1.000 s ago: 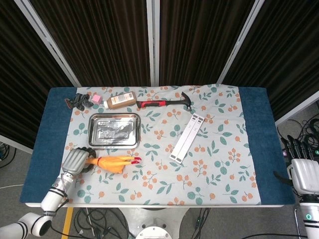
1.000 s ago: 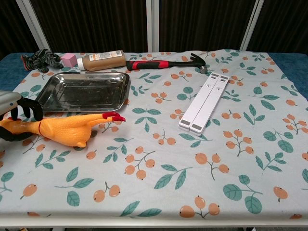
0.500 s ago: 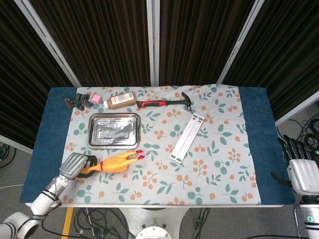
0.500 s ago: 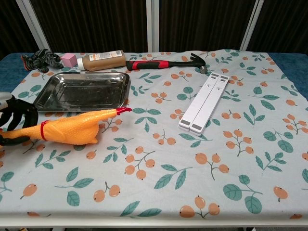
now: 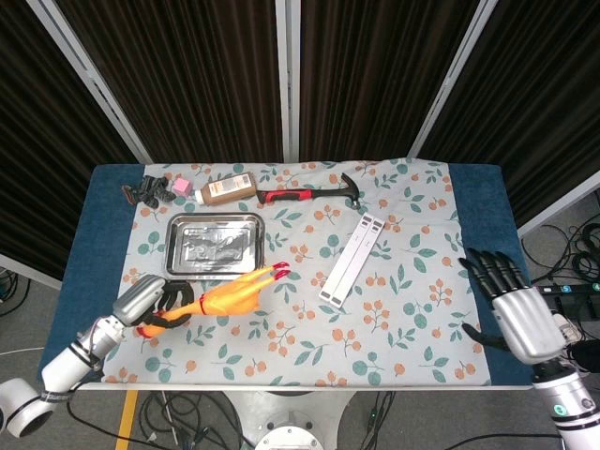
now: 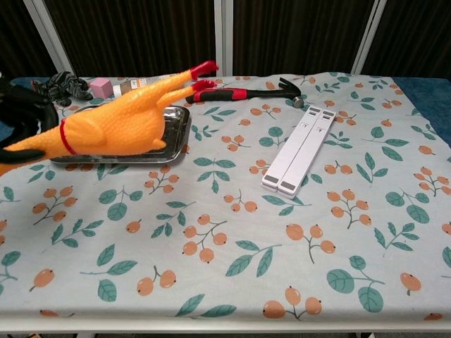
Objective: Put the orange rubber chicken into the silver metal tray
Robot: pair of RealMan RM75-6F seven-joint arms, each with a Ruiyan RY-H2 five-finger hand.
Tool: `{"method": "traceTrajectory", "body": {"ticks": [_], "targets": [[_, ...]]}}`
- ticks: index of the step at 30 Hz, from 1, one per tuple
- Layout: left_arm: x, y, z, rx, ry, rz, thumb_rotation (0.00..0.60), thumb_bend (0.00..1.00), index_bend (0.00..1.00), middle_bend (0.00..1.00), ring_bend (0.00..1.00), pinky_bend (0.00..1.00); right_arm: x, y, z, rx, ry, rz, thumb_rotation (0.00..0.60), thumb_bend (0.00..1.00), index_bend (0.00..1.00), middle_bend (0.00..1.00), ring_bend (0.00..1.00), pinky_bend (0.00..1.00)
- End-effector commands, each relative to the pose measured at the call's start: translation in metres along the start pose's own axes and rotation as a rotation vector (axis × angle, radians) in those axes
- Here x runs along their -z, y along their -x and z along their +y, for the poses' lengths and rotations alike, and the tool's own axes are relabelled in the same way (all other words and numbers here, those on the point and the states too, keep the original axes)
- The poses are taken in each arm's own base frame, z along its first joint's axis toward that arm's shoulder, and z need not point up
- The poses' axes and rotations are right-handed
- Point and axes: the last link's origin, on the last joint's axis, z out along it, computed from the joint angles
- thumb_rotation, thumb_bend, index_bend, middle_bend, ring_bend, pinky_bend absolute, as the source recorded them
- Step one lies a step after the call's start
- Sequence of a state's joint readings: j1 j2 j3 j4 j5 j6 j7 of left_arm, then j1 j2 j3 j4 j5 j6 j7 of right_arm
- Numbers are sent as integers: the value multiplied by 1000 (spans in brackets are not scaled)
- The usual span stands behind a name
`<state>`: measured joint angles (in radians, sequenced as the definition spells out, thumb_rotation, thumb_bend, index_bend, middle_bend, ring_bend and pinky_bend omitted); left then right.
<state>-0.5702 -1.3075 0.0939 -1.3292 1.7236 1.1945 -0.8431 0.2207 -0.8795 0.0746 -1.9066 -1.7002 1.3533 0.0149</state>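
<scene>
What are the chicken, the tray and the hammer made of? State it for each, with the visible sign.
Chicken: looks like soft rubber or vinyl, a bumpy orange skin with a mild sheen.
Tray: metal, likely steel, with a silver, reflective, scuffed floor.
Hammer: dark metal head, apparently; the red and black handle looks rubber-coated.

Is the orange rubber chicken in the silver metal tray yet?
Out. The left hand holds the orange rubber chicken lifted; the silver metal tray is empty.

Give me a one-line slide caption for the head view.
Left hand holds the orange rubber chicken just in front of the silver metal tray.
</scene>
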Motion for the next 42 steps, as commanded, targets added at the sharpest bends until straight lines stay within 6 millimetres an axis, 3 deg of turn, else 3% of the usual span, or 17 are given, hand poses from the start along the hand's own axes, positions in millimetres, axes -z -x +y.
{"method": "traceTrajectory", "body": {"ticks": [1,9,18,29,42], "targets": [[-30,-17,24,33,14,-51,600,666,766,840,746,773,-30,-10,-43,22,-198,-37,600,88,0,1,0,7],[-72,-26,60,20,25,-98,600,666,767,840,745,773,-98,-10,-115,148,-374,-69,600,38,0,73,0,73],[-88,-34,77,61,16,-118,600,666,766,839,746,773,-151,17,-159,285,-387,-112,600,33,0,140,0,75],[-91,-40,82,85,14,-130,600,667,767,837,745,772,-181,41,-193,323,-373,-120,600,33,19,164,0,81],[-93,-45,85,96,15,-127,600,666,767,837,745,773,-196,49,-202,322,-326,-111,600,36,161,273,40,117]]}}
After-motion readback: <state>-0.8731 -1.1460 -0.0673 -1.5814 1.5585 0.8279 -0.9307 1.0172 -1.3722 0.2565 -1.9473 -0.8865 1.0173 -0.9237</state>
